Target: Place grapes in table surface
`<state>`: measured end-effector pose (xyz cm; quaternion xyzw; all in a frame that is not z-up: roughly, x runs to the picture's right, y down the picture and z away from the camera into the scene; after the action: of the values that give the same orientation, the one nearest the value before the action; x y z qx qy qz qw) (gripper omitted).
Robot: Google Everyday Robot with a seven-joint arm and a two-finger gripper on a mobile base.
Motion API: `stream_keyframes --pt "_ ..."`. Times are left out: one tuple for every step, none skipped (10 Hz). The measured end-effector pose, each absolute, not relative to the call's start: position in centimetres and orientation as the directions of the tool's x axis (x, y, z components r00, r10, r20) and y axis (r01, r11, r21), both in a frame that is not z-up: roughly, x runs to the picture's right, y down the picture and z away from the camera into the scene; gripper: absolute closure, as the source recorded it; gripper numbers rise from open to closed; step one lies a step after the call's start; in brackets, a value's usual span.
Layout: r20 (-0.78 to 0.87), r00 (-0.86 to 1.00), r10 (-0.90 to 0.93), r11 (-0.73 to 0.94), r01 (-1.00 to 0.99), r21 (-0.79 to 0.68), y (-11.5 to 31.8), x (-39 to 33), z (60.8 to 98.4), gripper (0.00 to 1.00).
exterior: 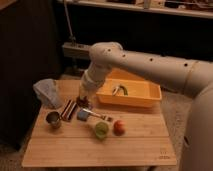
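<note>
Blurring at the gripper
Over the table surface [100, 150], the gripper [85, 98] is merging with the dark grapes [81, 104] just under it.

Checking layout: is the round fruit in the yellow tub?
No, the fruit lies on the table beside the green cup; the hand hangs beside the tub.
</note>
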<state>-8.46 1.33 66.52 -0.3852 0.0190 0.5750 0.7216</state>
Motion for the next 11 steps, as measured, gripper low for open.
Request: stream_keyframes --pt "-0.486 0.289 0.825 0.013 -0.869 -0.494 0.3 -6.1 64.9 1.00" --pt "-0.505 0.247 0.827 -0.012 -0.891 -0.455 0.1 -3.7 63.7 1.00" --pt "-0.518 0.214 0.828 -0.029 -0.907 -0.421 0.2 -1.8 62.7 1.00" --pt "-0.537 0.159 0.829 -0.062 -0.927 -0.370 0.7 1.0 61.4 1.00" --pt "-0.551 0.114 0.827 -0.089 -0.941 -0.328 1.2 3.1 60.3 1.00" --pt "-0.561 0.075 0.824 -0.112 -0.950 -0.291 1.8 4.8 59.4 1.00" --pt "-0.575 0.023 0.818 -0.143 -0.960 -0.241 2.8 6.9 58.1 1.00" --pt "-0.587 -0.041 0.809 -0.182 -0.966 -0.183 4.1 9.3 56.7 1.00" --pt "-0.598 -0.093 0.796 -0.213 -0.968 -0.134 5.3 11.2 55.5 1.00" --pt "-0.605 -0.133 0.785 -0.237 -0.967 -0.096 6.3 12.6 54.7 1.00" --pt "-0.622 -0.198 0.758 -0.278 -0.960 -0.034 8.3 14.9 53.5 1.00"
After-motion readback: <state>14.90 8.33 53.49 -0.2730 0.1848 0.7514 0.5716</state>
